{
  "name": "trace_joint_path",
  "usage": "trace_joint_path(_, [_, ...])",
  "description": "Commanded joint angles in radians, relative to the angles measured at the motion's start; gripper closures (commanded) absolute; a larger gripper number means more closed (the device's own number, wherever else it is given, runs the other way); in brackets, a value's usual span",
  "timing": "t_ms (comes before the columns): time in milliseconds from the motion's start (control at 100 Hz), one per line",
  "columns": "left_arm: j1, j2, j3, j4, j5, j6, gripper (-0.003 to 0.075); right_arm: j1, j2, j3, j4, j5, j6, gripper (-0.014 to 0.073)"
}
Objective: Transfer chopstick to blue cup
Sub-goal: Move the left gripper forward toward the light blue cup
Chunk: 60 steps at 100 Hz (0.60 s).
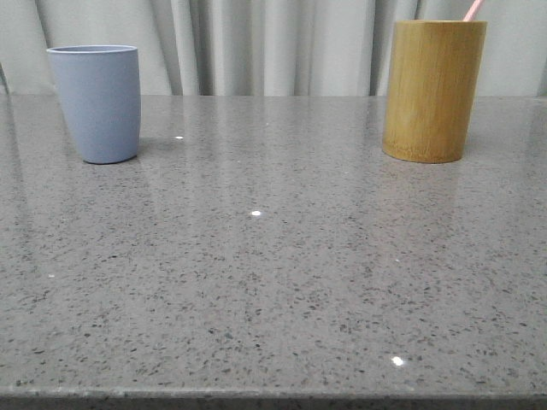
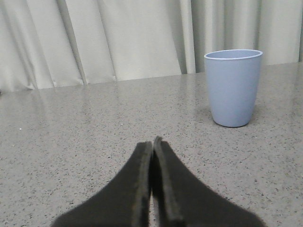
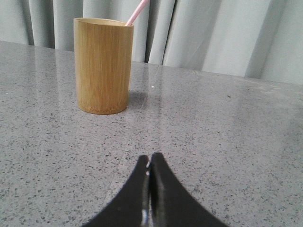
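Grey speckled stone makes up the table [image 1: 273, 282] in the front view, with pale pleated curtains [image 1: 273, 43] hanging behind its far edge. On the left side stands the blue cup [image 1: 96, 102], upright, its mouth open to the top. Well apart from it, on the right side, stands the bamboo cup [image 1: 434, 90], also upright and taller. The chopstick [image 1: 473, 9] sits inside the bamboo cup; just its pink upper end pokes above the rim, leaning to the right and running out of the picture. A few small bright glints of light dot the tabletop between the two cups and nearer the camera.

From the left wrist view, the left gripper [image 2: 154, 142] hovers low over the table, its two black fingers pressed together with nothing between them. The blue cup [image 2: 233, 87] stands ahead of it and off to one side, not touching it. Curtains fill the background.

From the right wrist view, the right gripper [image 3: 150, 158] likewise has its dark fingers closed against each other and holds nothing. The bamboo cup [image 3: 103, 66] stands further out on the stone, clear of the fingers. The chopstick [image 3: 137, 13] rises from the cup's mouth at a slant, resting against the rim, its lower length hidden inside the cup.
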Motion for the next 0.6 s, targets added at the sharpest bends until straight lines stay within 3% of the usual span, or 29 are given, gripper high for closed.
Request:
trace_joint_path(0, [0.003, -0.035, 0.009, -0.002, -0.08, -0.005, 0.0739, -0.004, -0.021, 0.0, 0.0, -0.094, -0.007, 0.0661])
trace_joint_path(210, [0.003, -0.033, -0.038, -0.062, -0.098, -0.005, 0.0739, -0.003, -0.021, -0.023, 0.022, -0.143, 0.018, 0.0661])
trace_joint_path(470, [0.003, 0.029, -0.19, -0.13, -0.008, -0.005, 0.0739, -0.003, -0.007, -0.213, 0.053, 0.056, 0.038, 0.0661])
trace_joint_path(590, [0.003, 0.058, -0.206, -0.13, -0.003, -0.005, 0.0739, -0.003, -0.003, -0.241, 0.053, 0.061, 0.038, 0.0661])
